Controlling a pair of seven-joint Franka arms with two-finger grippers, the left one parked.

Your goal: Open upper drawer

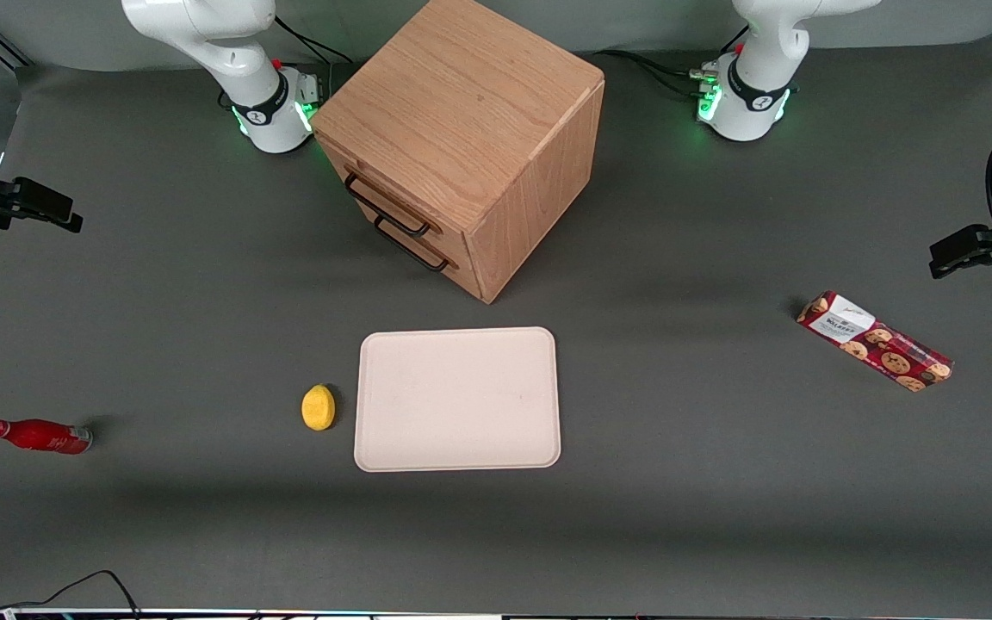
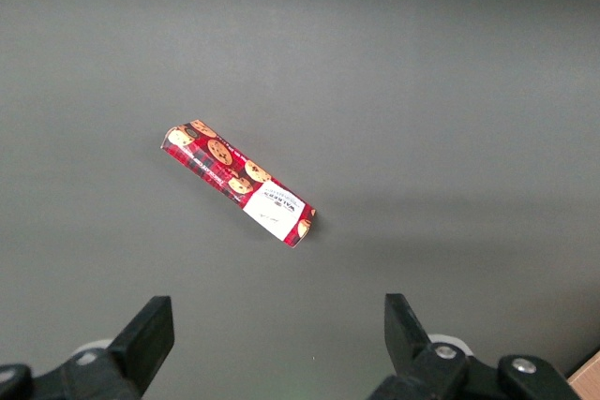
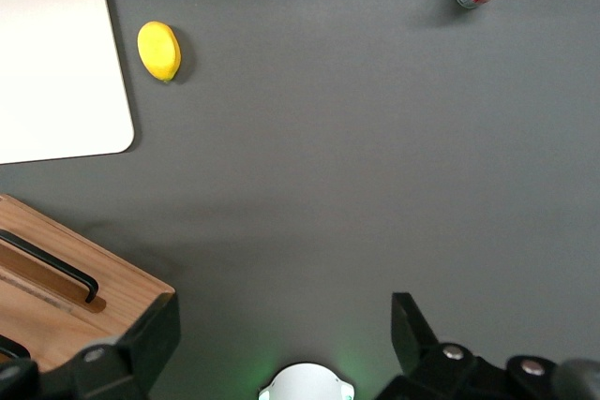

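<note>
On the grey desk (image 1: 203,534) the thing nearest the front camera is a pale tray (image 1: 458,399), lying flat with nothing on it, and it serves as the landmark here. Just beside the tray, toward the working arm's end of the desk, sits a yellow lemon (image 1: 318,406), close to the tray's edge but not touching it. Well apart from the tray, much closer to the working arm's end, a red bottle (image 1: 38,436) lies on its side. Toward the parked arm's end, also well apart from the tray, a red cookie packet (image 1: 875,341) lies flat and slanted. Farther from the camera than the tray stands a wooden cabinet (image 1: 470,112), turned so one corner points at the tray. Its front carries two drawers with thin black bar handles; the upper drawer (image 1: 384,200) is shut, flush with the cabinet front, just above the lower drawer (image 1: 414,243). The hand (image 3: 281,334) hangs high over the desk at the working arm's end, well apart from the tray and from the drawer handles, its two black fingers (image 3: 141,344) spread apart and holding nothing.
</note>
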